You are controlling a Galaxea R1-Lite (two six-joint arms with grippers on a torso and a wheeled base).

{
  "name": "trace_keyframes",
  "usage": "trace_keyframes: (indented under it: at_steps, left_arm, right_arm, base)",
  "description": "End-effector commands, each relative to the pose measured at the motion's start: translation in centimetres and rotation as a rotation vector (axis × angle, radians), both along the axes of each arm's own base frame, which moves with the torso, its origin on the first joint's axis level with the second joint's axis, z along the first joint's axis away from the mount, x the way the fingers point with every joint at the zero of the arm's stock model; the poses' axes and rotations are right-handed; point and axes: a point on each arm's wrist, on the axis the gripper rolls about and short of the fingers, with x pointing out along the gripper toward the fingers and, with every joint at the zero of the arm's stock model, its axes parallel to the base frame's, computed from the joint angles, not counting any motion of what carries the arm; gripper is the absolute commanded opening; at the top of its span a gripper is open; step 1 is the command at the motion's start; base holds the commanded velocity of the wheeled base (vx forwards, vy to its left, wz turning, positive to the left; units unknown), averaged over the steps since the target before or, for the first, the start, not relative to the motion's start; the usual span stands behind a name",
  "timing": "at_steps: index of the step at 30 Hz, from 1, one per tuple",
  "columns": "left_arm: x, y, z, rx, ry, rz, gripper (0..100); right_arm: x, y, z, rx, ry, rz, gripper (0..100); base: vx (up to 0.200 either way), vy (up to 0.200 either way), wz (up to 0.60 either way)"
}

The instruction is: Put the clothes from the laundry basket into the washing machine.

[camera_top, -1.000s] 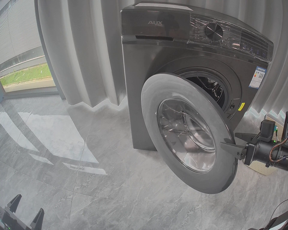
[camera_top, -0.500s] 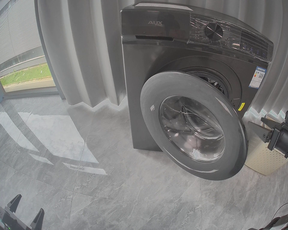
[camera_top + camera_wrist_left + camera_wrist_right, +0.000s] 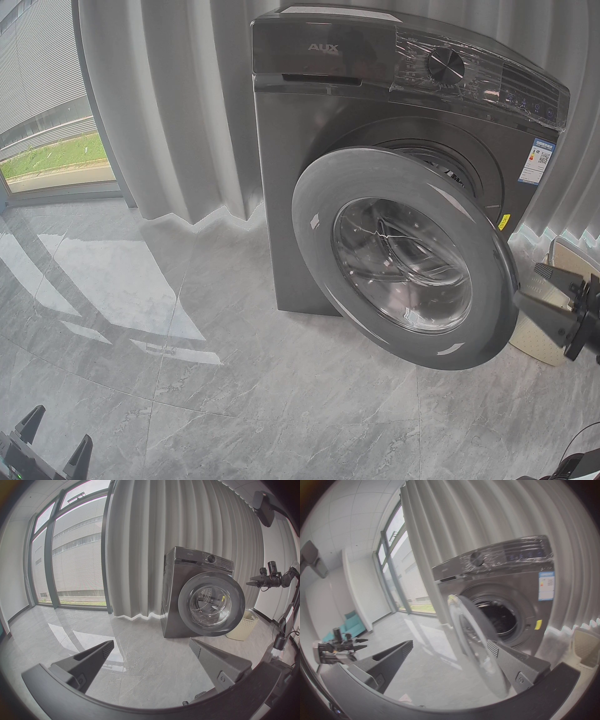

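Note:
The grey washing machine (image 3: 325, 125) stands against the curtain, its round door (image 3: 400, 262) partly open and covering most of the drum opening (image 3: 447, 169). The cream laundry basket (image 3: 537, 347) sits on the floor to the machine's right, its inside hidden. My right gripper (image 3: 526, 282) is open, just right of the door's outer rim and in front of the basket. My left gripper (image 3: 53, 437) is open low at the near left, far from the machine. The right wrist view has the door (image 3: 475, 642) edge-on between the open fingers (image 3: 518, 664), and the drum opening (image 3: 500, 614) behind.
Pale curtains (image 3: 175, 106) hang behind and beside the machine. A tall window (image 3: 44, 112) is at the far left. Open grey tiled floor (image 3: 219, 350) stretches in front of and left of the machine.
The door has swung back toward the machine, covering more of the drum opening. My right gripper left the door's rim, pulled away to the right, then came back beside the rim.

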Motion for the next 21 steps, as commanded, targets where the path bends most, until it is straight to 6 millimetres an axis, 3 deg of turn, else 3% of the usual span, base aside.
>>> trace_keyframes:
  at_steps: [1,8,13,21]
  left_arm:
    - [0.1,0.0,-0.5,0.002,0.021,-0.001,100]
    - [0.1,0.0,-0.5,0.002,0.021,-0.001,100]
    - [0.1,0.0,-0.5,0.002,0.021,-0.001,100]
    - [0.1,0.0,-0.5,0.002,0.021,-0.001,100]
  right_arm:
    - [0.1,1.8,-1.6,0.0,0.098,0.136,100]
    - [2.8,2.7,-2.8,-0.028,0.194,0.094,100]
    - [4.6,1.9,-2.8,-0.005,0.144,0.012,100]
    - [5.4,1.0,-1.9,0.021,0.079,-0.055,100]
  base:
    - [0.0,0.0,0.0]
    - [0.0,0.0,0.0]
    - [0.0,0.0,0.0]
    - [0.0,0.0,0.0]
